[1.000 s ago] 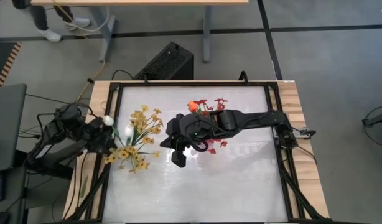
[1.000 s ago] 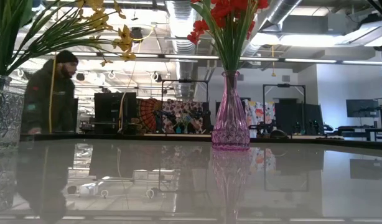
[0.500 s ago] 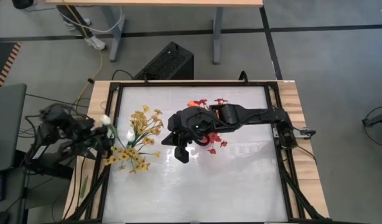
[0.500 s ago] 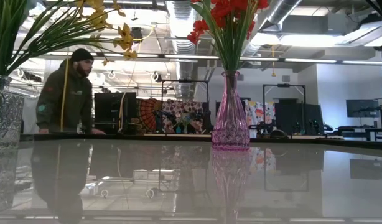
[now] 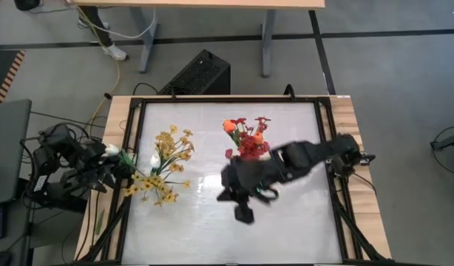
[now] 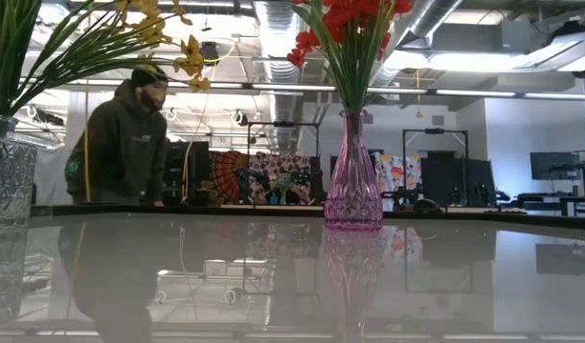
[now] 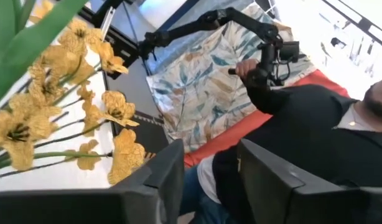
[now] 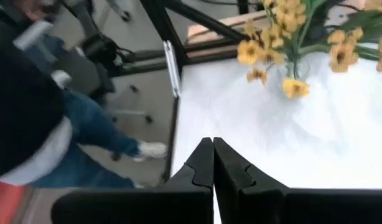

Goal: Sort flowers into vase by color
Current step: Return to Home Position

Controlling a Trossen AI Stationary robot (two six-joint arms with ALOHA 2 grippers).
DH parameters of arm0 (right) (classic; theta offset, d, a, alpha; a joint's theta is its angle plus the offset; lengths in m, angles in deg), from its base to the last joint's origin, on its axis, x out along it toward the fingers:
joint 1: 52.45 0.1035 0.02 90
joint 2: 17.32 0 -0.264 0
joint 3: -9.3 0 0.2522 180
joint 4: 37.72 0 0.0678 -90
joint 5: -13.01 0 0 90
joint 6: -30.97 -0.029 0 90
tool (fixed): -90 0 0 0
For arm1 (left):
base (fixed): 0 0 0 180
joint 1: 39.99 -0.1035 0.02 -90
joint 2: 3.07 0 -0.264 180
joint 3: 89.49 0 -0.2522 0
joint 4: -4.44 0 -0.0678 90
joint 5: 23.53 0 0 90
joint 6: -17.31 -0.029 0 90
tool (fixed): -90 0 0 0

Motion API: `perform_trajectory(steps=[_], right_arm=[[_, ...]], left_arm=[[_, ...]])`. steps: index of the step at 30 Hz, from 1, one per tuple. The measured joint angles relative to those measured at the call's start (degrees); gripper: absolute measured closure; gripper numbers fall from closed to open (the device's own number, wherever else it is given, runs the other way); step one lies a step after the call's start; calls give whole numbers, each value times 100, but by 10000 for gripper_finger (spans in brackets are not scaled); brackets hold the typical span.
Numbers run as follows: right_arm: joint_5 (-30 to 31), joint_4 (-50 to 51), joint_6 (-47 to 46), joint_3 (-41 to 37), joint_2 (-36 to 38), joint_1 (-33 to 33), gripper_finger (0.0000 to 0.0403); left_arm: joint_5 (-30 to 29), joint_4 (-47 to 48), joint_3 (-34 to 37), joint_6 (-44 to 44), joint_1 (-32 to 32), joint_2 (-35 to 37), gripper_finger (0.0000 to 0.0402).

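Flowers (image 6: 348,19) upright, stems (image 6: 351,81) vertical — pink vase (image 6: 353,181)

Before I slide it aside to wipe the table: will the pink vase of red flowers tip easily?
Probably top-heavy: the pink vase narrows to a slim neck and the red flowers stand tall above it. Its faceted body looks like glass, likely fragile. On the glossy table it may slide if pushed low.
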Motion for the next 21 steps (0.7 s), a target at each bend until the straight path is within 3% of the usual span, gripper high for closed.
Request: perform_trajectory(steps=[3,8,12,14,18,21], right_arm=[[591,154,-377,0,6,348,381],[1015,615,-1195,-73,12,637,382],[1164,715,-1388,-149,2,713,382],[1199,687,-1365,-149,9,686,382],[1201,691,-1197,-146,63,544,382],[1216,656,-842,-146,123,432,382]], left_arm=[[24,7,0,5,-62,4,310],[25,9,1,31,-59,6,386],[9,-97,7,154,-52,2,399],[-36,-846,7,440,-67,-84,401],[-509,-3501,-48,1296,-91,-420,401],[-1054,-5008,-79,1257,-91,-770,401]])
